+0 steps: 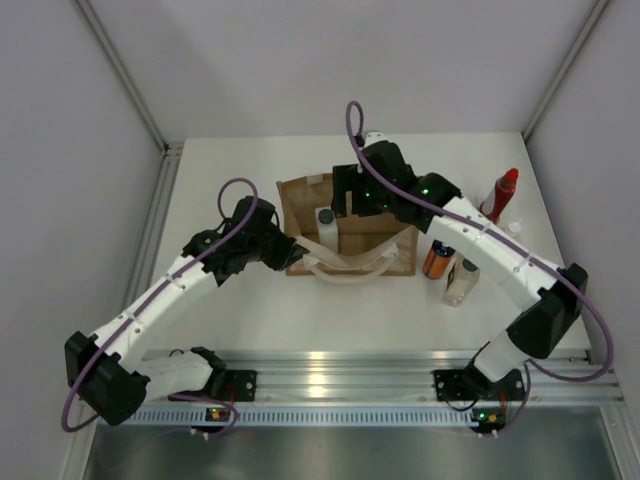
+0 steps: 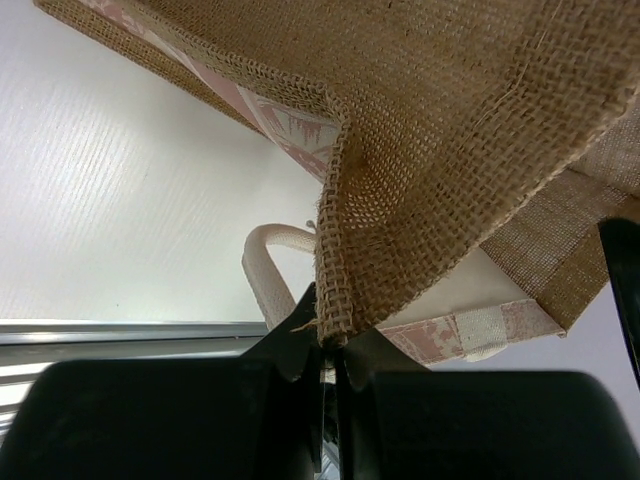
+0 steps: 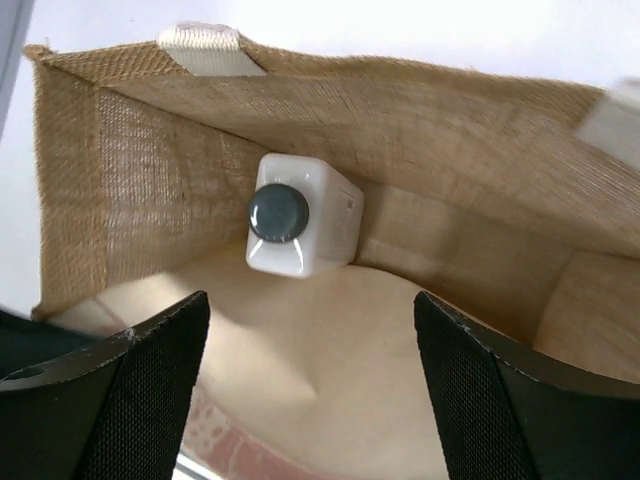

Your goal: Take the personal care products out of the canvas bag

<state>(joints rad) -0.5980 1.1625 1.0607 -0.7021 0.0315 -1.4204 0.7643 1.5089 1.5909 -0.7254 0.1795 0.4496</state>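
The canvas bag [image 1: 300,200] lies mid-table with its mouth toward the arms and its cream handles [image 1: 345,265] spread at the near side. My left gripper [image 2: 335,345] is shut on a folded corner of the bag's woven rim [image 2: 345,270], holding it up. My right gripper [image 3: 310,310] is open at the bag's mouth, nothing between its fingers. Ahead of it, inside the bag, is a white squarish bottle [image 3: 320,225] with a dark cap, which also shows in the top view [image 1: 325,216]. Outside the bag, to its right, are a red bottle [image 1: 500,195], an orange bottle [image 1: 437,260] and a clear bottle [image 1: 460,282].
A small white object [image 1: 515,228] sits near the red bottle by the table's right edge. Grey walls close in the table on the left and right. A metal rail [image 1: 330,365] runs along the near edge between the arm bases.
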